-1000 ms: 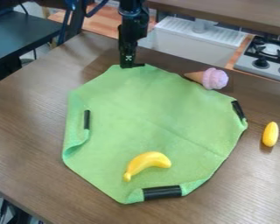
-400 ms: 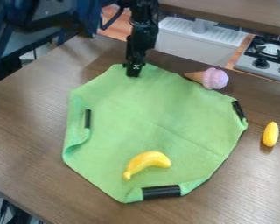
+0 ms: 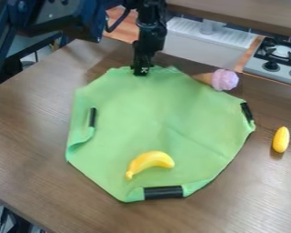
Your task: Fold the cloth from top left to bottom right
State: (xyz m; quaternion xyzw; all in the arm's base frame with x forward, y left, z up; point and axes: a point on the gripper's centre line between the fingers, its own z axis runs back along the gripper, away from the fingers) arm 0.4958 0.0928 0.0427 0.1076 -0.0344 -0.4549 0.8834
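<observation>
A banana [image 3: 150, 163] lies curved near the table's [image 3: 32, 145] front, a smaller yellow toy [image 3: 281, 139] at right, an ice cream cone [image 3: 224, 79] (pink on top) near the stove [image 3: 274, 53].

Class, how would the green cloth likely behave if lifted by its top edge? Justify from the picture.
The green cloth is probably floppy: its left edge curls over. Lifted, it would likely sag rather than stay flat. The yellow banana resting on it might slide as the cloth tilts.
</observation>
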